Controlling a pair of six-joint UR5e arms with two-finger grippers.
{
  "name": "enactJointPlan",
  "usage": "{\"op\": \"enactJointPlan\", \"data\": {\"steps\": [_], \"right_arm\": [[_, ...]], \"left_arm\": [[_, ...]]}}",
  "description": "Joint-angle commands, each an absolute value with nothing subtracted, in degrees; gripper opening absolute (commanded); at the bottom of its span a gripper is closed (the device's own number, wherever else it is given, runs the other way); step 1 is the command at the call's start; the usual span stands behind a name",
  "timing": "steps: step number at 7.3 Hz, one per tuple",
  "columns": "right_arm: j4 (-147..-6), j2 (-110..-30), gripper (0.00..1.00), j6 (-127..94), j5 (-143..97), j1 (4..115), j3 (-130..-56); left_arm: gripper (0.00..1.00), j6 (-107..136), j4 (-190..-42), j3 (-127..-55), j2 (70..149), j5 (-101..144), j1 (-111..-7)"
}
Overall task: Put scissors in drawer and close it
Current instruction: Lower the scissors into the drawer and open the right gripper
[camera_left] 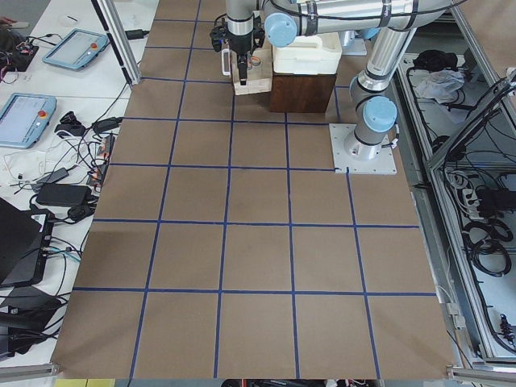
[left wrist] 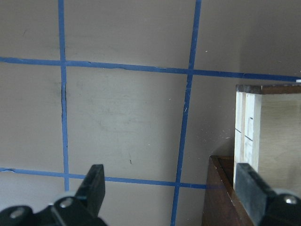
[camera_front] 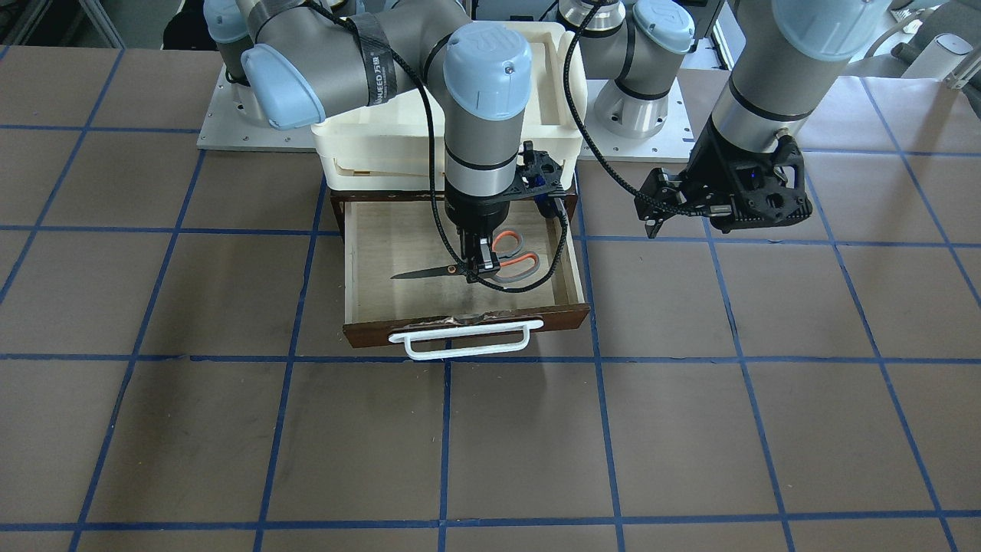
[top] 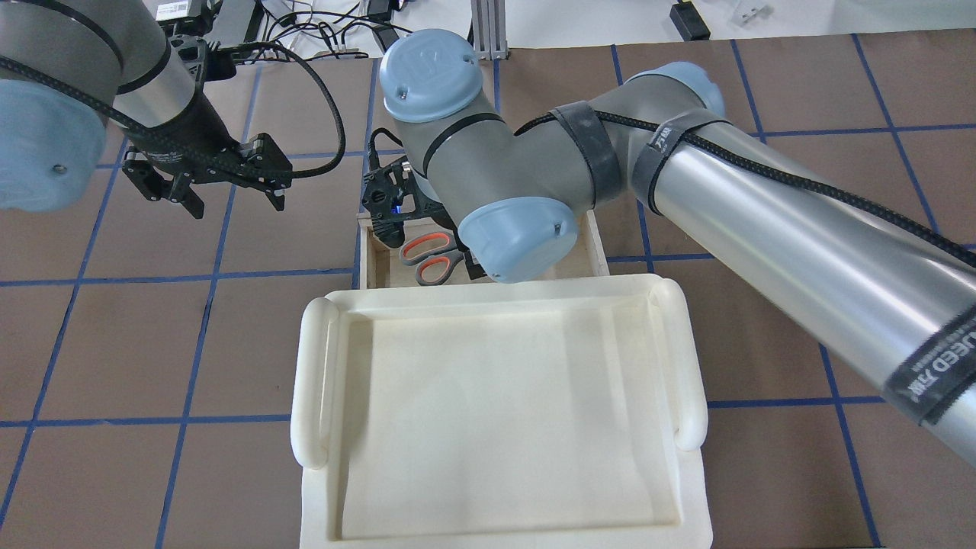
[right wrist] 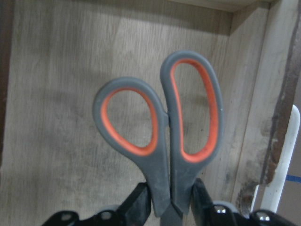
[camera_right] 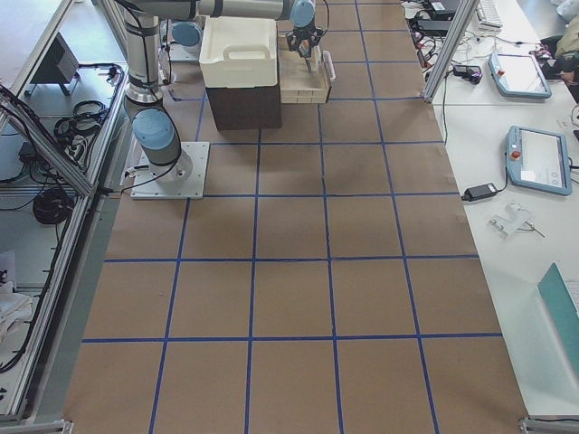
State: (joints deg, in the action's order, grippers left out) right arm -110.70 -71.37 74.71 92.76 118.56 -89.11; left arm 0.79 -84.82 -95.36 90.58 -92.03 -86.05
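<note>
The drawer (camera_front: 383,253) stands pulled open, with a pale plywood floor, a dark brown front and a white bar handle (camera_front: 460,341). My right gripper (camera_front: 479,264) reaches down into it and is shut on the scissors (camera_front: 510,257) near their pivot. The blades point to the view's left and lie level at or just above the drawer floor. In the right wrist view the fingers (right wrist: 138,205) clamp the scissors (right wrist: 164,141) below the orange-lined loops. My left gripper (top: 229,200) is open and empty, hovering over the table beside the drawer; its view shows the drawer's side wall (left wrist: 247,132).
A white tray (top: 496,412) sits on top of the dark cabinet behind the drawer. The brown table (camera_front: 690,429) with blue grid lines stretches in front of the drawer. The right arm's forearm (top: 801,252) crosses above the tray's corner.
</note>
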Motion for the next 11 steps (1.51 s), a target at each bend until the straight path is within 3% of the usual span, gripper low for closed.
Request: {"op": "enactJointPlan", "data": {"steps": [1,11], "right_arm": [[-111.1,-71.3,0.17,74.4,92.7,118.4,-89.1],[-110.7,-72.2,0.18,67.7,92.1,118.1,-91.8]], "left_arm": [[1.0,0.8,-84.8,-95.4,90.6,-92.0,-86.0],[1.0,0.1,-84.7,-95.4,90.6,-91.9,-86.1]]}}
